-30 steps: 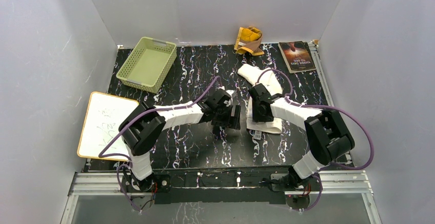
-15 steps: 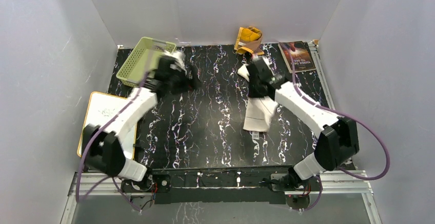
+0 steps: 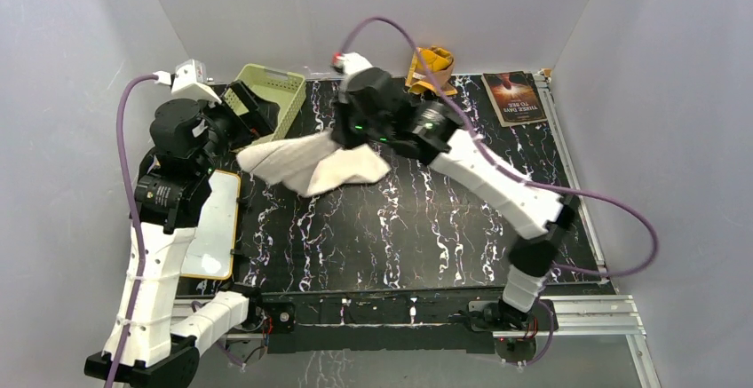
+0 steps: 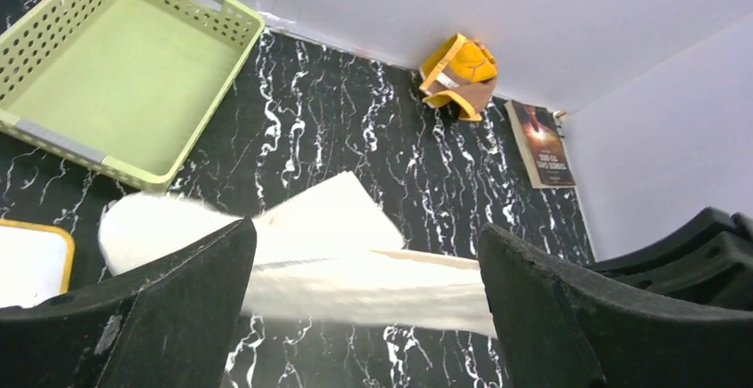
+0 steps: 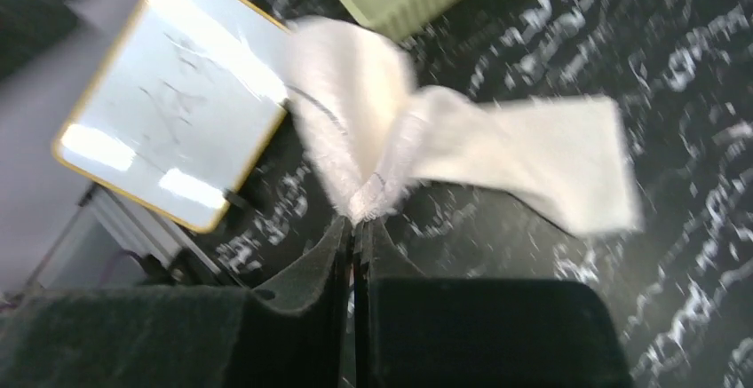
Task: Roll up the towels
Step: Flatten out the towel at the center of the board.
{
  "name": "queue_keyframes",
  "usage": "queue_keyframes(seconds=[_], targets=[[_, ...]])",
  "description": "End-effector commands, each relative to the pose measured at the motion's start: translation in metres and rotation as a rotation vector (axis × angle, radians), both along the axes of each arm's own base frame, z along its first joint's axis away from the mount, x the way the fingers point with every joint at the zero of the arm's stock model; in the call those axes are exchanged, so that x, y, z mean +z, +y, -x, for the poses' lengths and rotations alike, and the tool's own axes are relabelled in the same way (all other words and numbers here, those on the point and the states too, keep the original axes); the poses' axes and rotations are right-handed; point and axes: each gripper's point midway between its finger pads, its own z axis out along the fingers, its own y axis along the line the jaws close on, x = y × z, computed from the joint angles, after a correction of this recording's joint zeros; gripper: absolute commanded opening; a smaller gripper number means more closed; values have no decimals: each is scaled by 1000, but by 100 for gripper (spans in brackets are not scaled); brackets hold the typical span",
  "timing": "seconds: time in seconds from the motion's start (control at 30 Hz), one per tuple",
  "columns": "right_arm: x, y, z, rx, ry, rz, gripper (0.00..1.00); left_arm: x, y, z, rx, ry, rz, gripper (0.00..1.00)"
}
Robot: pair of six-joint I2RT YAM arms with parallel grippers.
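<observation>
While right gripper [image 5: 355,225] jaws clamp the cream towel [image 3: 311,164], left gripper [image 4: 366,237] jaws stand apart

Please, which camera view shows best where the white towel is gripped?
The right wrist view: the right pincer is shut on a bunched edge of the white towel, though blurred. In the top view the right arm hides the grip; only the hanging cloth shows. The left wrist view shows the towel beyond the open left pincer.

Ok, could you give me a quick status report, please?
Right end effector shut on white towel. Left end effector open. Yellow towel at back, untouched.
</observation>
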Motion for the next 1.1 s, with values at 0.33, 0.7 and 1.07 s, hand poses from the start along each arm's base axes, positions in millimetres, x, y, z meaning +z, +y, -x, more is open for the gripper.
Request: queue_keyframes(seconds=[0.33, 0.7, 1.07], targets=[[-137, -309, -23, -606, 237, 121, 0, -128, -51, -7, -305, 295, -27, 83], [-185, -306, -28, -556, 298, 197, 0, -253, -157, 36, -612, 434, -215, 78], [-195, -304, -30, -510, 322, 191, 0, -272, -231, 84, -993, 160, -493, 68]])
